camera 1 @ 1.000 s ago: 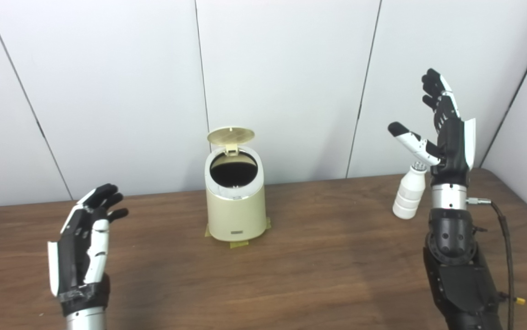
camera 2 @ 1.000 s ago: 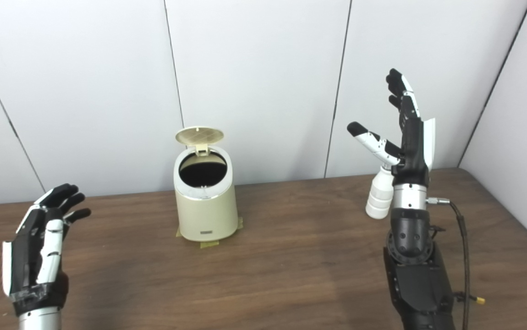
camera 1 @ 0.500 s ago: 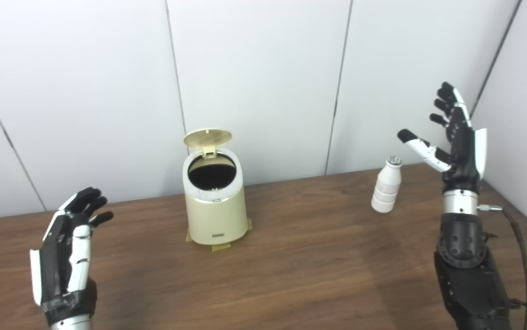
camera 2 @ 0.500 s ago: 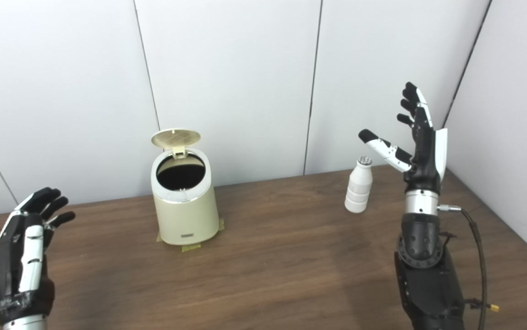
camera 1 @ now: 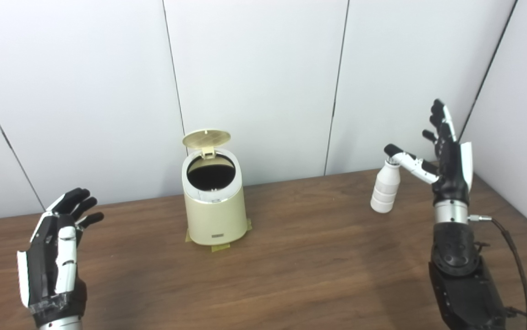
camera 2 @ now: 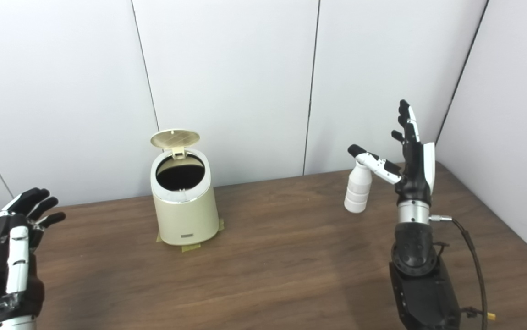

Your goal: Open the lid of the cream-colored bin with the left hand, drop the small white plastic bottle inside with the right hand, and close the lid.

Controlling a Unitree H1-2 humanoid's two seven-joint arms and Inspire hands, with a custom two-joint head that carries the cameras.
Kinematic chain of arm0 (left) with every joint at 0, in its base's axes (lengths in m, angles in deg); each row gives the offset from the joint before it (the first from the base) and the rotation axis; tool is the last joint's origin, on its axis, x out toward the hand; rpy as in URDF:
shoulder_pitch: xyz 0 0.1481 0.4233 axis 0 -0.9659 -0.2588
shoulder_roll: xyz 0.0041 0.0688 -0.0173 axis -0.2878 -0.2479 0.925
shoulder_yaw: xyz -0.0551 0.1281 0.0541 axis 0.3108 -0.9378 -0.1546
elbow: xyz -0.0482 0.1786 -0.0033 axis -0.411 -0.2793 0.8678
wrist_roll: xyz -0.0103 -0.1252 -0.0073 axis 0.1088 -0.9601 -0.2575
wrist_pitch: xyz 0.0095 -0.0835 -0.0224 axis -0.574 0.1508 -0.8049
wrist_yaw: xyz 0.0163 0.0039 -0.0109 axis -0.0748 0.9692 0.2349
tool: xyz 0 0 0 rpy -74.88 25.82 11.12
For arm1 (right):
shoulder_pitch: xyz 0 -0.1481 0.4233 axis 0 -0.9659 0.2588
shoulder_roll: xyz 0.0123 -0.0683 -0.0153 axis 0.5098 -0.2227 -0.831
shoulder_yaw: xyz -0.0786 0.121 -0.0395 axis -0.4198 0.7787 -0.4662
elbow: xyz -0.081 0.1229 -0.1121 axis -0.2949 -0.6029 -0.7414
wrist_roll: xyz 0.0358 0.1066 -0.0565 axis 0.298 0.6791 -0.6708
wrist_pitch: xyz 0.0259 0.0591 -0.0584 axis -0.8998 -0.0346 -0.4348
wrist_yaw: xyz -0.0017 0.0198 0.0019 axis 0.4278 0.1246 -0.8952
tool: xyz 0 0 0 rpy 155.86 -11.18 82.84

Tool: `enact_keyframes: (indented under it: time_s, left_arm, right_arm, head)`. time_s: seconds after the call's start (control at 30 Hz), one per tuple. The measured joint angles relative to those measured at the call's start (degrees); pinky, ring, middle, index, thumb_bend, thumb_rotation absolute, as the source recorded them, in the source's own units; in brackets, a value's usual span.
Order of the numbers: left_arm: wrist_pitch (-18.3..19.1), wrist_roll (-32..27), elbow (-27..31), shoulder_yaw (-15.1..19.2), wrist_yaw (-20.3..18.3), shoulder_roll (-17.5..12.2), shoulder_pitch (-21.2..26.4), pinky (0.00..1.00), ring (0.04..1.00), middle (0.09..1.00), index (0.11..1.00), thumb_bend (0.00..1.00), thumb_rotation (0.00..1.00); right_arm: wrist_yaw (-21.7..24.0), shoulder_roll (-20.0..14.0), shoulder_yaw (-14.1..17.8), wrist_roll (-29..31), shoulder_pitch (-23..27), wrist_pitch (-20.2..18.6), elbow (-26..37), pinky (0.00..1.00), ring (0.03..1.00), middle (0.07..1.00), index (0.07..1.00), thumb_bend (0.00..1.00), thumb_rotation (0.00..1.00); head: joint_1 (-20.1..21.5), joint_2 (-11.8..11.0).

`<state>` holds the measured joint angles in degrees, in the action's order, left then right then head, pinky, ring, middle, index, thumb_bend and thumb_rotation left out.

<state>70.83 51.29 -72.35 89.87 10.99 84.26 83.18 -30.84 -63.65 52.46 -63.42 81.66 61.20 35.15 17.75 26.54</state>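
The cream-colored bin point(camera 1: 213, 202) stands on the desk point(camera 1: 291, 256) with its lid point(camera 1: 206, 138) tipped up and its dark mouth uncovered, between the two robot hands and farther back than the left one. The left robot hand point(camera 1: 55, 261) is raised with fingers spread, holding nothing. The right robot hand point(camera 1: 447, 160) is spread too, upright, its thumb point(camera 1: 410, 159) over the cap of the small white bottle point(camera 1: 385, 189), which stands on the desk just to its left.
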Motion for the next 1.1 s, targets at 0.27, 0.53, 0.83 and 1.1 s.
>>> enact_keyframes:
  time_s: [0.27, 0.53, 0.83, 1.1]
  left_arm:
    - [0.27, -1.02, 0.27, 0.0, -0.03, -0.06, 0.0, 0.66, 0.756, 0.771, 0.746, 0.29, 0.58]
    - [0.67, -1.7, 0.59, 0.03, -0.86, -0.41, 0.0, 0.67, 0.761, 0.773, 0.742, 0.3, 0.56]
    - [1.45, -1.75, 2.04, 0.33, -1.09, -0.52, -0.01, 0.66, 0.751, 0.757, 0.728, 0.28, 0.58]
    - [2.16, -1.85, 2.48, 0.68, -1.11, -0.51, -0.04, 0.65, 0.747, 0.755, 0.721, 0.27, 0.55]
  right_arm:
    - [-0.61, -0.06, -0.17, -3.4, -0.25, -7.06, -0.41, 0.73, 0.868, 0.934, 0.946, 1.0, 0.46]
    - [-0.71, -0.01, -0.22, -4.25, -1.35, -10.13, -0.98, 0.77, 0.915, 0.973, 0.963, 0.97, 0.45]
    - [-0.74, 0.0, -0.54, -4.3, -3.11, -10.95, -1.65, 0.83, 0.926, 0.957, 0.956, 0.97, 0.41]
    - [-0.82, 1.25, -0.45, -2.99, -3.77, -10.73, -2.34, 0.85, 0.944, 0.966, 0.945, 0.98, 0.41]
  head:
    - [0.35, 0.35]
    - [1.14, 0.44]
    - [1.58, 0.88]
    - [1.85, 1.41]
